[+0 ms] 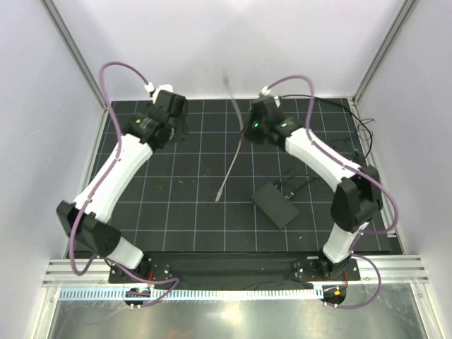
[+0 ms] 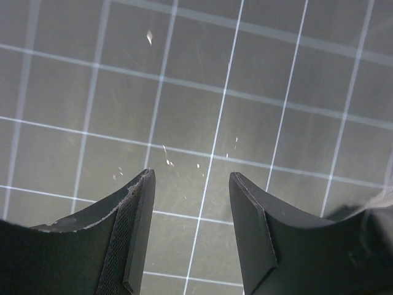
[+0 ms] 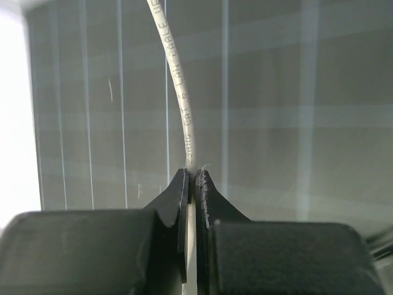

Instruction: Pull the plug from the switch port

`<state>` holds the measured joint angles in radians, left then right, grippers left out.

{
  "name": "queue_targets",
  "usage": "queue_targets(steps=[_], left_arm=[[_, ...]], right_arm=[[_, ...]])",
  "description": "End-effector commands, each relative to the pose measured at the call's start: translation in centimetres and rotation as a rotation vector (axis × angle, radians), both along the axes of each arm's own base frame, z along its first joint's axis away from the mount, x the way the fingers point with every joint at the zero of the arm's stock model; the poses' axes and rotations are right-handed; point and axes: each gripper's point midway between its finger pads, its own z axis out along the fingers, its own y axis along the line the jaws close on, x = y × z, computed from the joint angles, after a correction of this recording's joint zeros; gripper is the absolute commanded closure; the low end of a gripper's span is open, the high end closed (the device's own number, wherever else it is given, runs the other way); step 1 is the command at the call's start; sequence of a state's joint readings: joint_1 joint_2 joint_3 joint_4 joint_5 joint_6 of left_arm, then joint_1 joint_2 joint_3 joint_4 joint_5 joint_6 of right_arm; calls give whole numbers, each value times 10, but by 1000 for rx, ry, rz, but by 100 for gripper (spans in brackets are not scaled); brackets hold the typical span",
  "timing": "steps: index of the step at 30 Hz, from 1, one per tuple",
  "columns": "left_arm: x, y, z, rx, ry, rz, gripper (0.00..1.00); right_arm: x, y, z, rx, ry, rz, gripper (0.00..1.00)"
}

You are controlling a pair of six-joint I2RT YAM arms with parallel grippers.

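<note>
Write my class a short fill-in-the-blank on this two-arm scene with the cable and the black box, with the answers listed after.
The fingers of the right gripper are ____ on the thin grey cable.
The left gripper hovers with its fingers ____ above the grid mat, holding nothing.
In the top view, the flat black box lies on the mat nearer the base of the ____ arm.
Missing words: shut; open; right.
</note>
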<state>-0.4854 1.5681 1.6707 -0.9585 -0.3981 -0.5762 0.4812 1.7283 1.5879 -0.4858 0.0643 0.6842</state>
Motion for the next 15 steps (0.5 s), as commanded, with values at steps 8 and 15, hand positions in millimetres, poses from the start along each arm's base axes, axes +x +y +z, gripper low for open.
queue_targets(steps=[8, 15], left_arm=[[-10, 4, 17, -21, -59, -12, 45], [-11, -34, -5, -122, 43, -156, 47]], right_arm=[[-19, 79, -116, 156, 285, 9, 99], [-23, 82, -184, 11, 373, 25, 77]])
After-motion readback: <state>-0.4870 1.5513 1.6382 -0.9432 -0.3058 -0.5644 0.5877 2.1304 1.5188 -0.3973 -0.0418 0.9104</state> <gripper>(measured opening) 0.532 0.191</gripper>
